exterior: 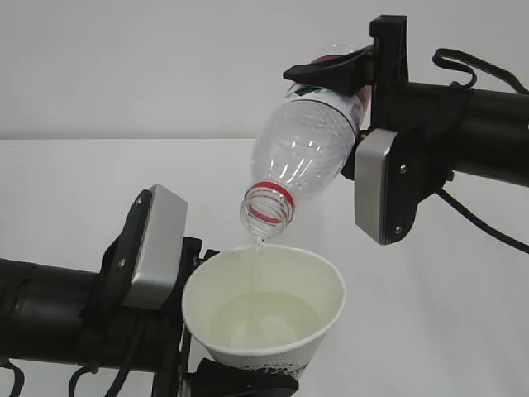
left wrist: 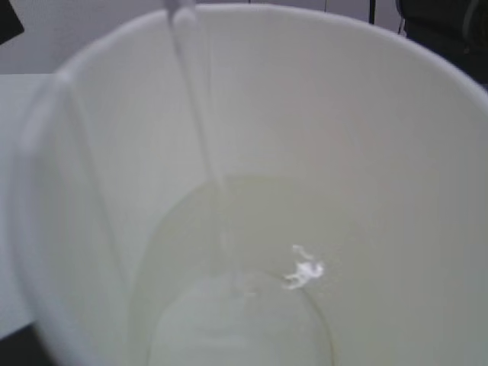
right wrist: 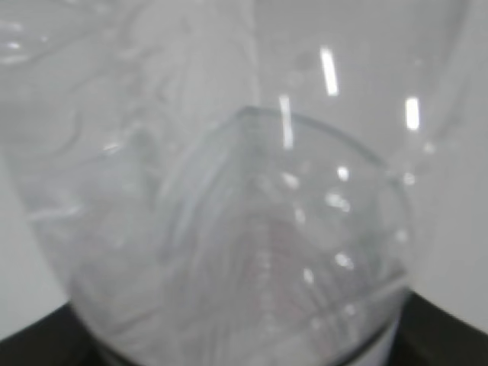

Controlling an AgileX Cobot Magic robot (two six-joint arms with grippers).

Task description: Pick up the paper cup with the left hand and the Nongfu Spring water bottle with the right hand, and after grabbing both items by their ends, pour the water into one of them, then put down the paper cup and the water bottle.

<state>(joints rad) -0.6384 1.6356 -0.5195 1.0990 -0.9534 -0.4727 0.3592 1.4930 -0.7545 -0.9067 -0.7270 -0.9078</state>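
Two grippers, both loaded: right hand (exterior: 364,91) clamped on the base end of the Nongfu Spring water bottle (exterior: 310,145), tipped neck-down, mouth just above the paper cup (exterior: 264,308); left hand (exterior: 178,347) grips the cup low, jaws partly spread round it, tips mostly hidden. Thin stream of water (left wrist: 202,145) falls roughly into the middle of the cup. Risk, imo: drift of either arm puts the stream over the rim; squeezing could buckle the cup. Count: 1 bottle, 1 cup
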